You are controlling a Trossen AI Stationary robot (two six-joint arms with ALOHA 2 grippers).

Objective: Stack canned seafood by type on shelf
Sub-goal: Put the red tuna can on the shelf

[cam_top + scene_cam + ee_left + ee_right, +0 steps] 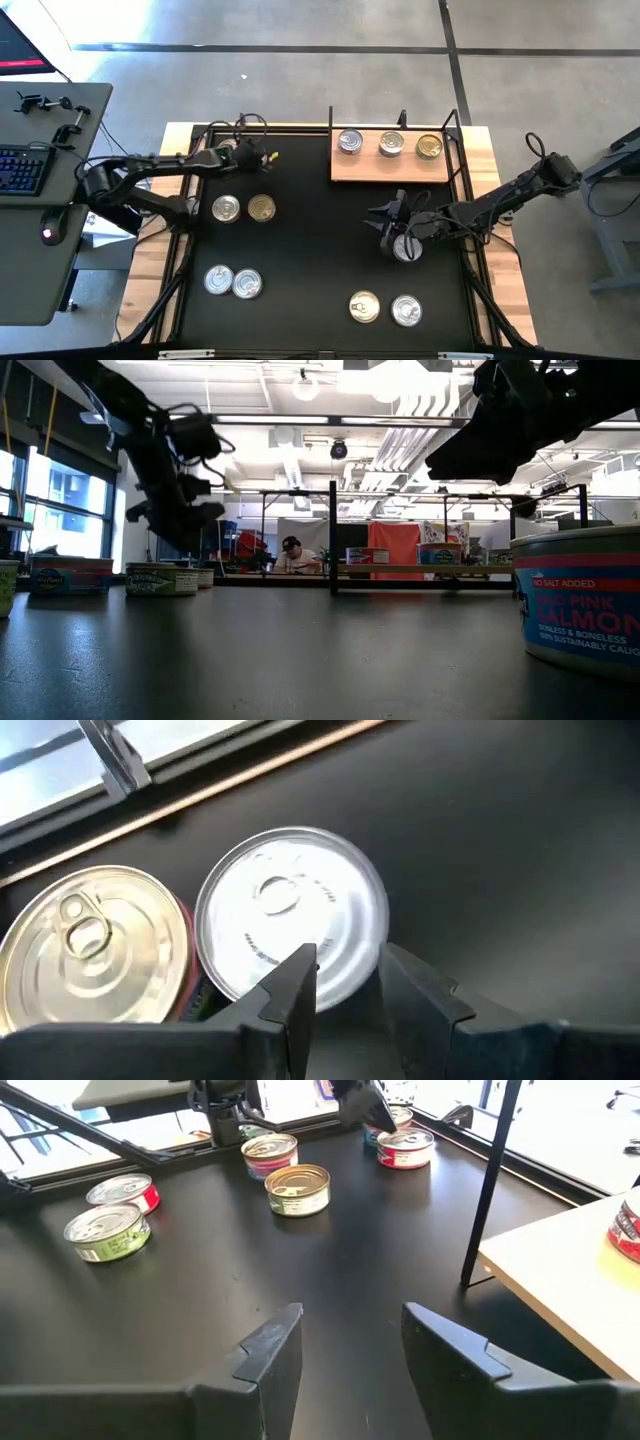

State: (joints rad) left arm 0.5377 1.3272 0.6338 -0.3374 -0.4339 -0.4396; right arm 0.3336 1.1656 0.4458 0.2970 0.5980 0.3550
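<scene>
The light-brown wooden shelf (390,168) lies at the far right of the black table and carries two silver-topped cans (349,141) (391,144) and a gold-topped can (429,147). My left gripper (262,157) (350,960) hangs open just beyond a silver-topped can (290,910) (227,208) and a gold-topped can (90,945) (261,207), which stand side by side on the table. It holds nothing. My right gripper (380,215) (350,1320) is open and empty near the table's middle right. A silver-topped can (405,246) stands beneath that arm.
Two silver-topped cans (218,280) (247,284) stand near the front left. A gold-topped can (364,306) and a silver-topped one (405,310) stand front right. Black frame posts (490,1190) rise at the shelf's edge. A desk with a keyboard (20,168) stands left of the table.
</scene>
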